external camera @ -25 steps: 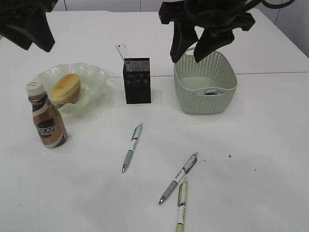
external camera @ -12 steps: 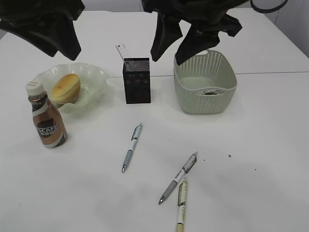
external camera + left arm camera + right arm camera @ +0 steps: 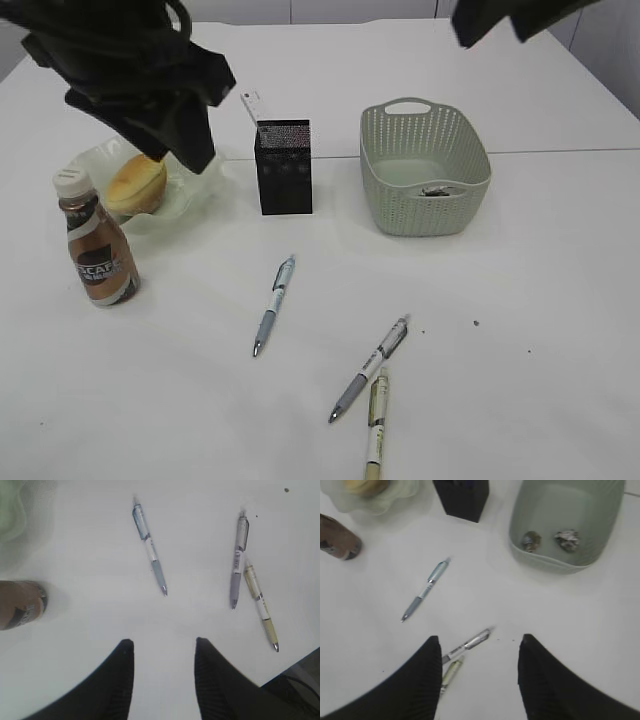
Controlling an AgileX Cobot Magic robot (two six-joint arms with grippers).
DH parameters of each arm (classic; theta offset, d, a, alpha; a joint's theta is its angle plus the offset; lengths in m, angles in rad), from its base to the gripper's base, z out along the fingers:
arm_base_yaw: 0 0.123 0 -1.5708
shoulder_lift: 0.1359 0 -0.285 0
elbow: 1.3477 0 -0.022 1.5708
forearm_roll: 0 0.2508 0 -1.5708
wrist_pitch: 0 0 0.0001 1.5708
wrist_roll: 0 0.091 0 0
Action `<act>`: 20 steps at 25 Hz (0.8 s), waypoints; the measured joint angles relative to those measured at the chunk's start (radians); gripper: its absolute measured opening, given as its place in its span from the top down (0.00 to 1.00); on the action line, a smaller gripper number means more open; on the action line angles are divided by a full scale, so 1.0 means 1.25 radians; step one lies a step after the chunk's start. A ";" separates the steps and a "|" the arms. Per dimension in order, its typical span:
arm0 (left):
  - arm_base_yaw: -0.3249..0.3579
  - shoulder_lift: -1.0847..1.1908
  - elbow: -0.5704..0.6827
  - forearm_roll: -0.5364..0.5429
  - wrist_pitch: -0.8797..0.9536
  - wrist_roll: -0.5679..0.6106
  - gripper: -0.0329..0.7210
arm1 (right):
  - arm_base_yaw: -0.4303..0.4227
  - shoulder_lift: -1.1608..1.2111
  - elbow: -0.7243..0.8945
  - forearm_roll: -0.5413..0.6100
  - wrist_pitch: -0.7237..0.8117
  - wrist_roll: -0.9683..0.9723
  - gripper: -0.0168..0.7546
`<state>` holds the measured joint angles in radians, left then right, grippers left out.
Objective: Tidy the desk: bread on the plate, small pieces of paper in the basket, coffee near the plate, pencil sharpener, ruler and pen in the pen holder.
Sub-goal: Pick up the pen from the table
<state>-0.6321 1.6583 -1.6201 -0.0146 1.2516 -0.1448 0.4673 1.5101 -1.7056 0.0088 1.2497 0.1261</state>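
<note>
A bread roll [image 3: 135, 185] lies on the pale green plate [image 3: 195, 195]. The coffee bottle [image 3: 95, 245] stands in front of the plate. A ruler [image 3: 251, 105] sticks out of the black pen holder [image 3: 284, 165]. Two crumpled papers [image 3: 567, 538] lie in the green basket [image 3: 425, 170]. A blue pen [image 3: 273, 303], a grey pen [image 3: 370, 367] and a yellowish pen [image 3: 375, 420] lie on the table. My left gripper [image 3: 164, 647] is open and empty, high above the table near the plate. My right gripper [image 3: 480, 642] is open and empty, raised at the far right [image 3: 500, 18]. No pencil sharpener shows.
The white table's [image 3: 520, 300] far half meets the near half at a seam behind the basket. Small dark specks [image 3: 476, 323] lie to the right of the pens. The left arm [image 3: 140, 70] hides part of the plate.
My left arm has swung right and down over the plate. My right arm has left the pen holder and basket area and pulled back to the top right corner.
</note>
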 joint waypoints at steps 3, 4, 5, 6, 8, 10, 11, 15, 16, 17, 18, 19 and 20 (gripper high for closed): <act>-0.019 0.029 0.000 -0.001 0.000 0.005 0.55 | -0.008 -0.060 0.035 -0.058 0.002 0.000 0.51; -0.027 0.040 0.000 -0.001 -0.001 0.007 0.55 | -0.009 -0.075 0.051 -0.080 0.002 0.003 0.51; -0.033 0.049 0.000 -0.003 -0.001 0.007 0.55 | -0.010 -0.093 0.069 -0.101 0.002 0.005 0.51; -0.040 0.057 0.000 -0.003 -0.003 0.009 0.55 | -0.010 -0.112 0.090 -0.119 0.002 0.009 0.51; -0.047 0.069 0.000 -0.005 -0.005 0.009 0.55 | -0.010 -0.152 0.141 -0.157 0.002 0.014 0.51; -0.050 0.078 0.000 -0.003 -0.007 0.009 0.55 | -0.010 -0.193 0.196 -0.180 0.002 0.021 0.51; -0.050 0.084 0.000 0.003 -0.007 0.009 0.55 | -0.010 -0.214 0.222 -0.186 0.002 0.025 0.51; -0.050 0.106 0.000 0.028 -0.007 0.009 0.55 | -0.010 -0.329 0.334 -0.198 0.004 0.035 0.51; -0.048 0.114 0.000 0.032 -0.008 0.009 0.55 | -0.010 -0.370 0.358 -0.198 0.004 0.040 0.51; -0.047 0.123 0.000 0.038 -0.010 0.009 0.55 | -0.010 -0.399 0.378 -0.198 0.004 0.046 0.51; -0.047 0.130 0.000 0.043 -0.019 0.009 0.55 | -0.010 -0.430 0.392 -0.198 0.004 0.049 0.51; -0.046 0.139 -0.002 0.047 -0.027 0.009 0.55 | -0.010 -0.467 0.406 -0.198 0.006 0.055 0.51; -0.045 0.151 -0.004 0.048 -0.040 0.009 0.55 | -0.010 -0.504 0.418 -0.198 0.006 0.060 0.51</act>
<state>-0.6887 1.8465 -1.6245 0.0454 1.2019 -0.1342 0.4550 0.8801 -1.1836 -0.2392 1.2567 0.2012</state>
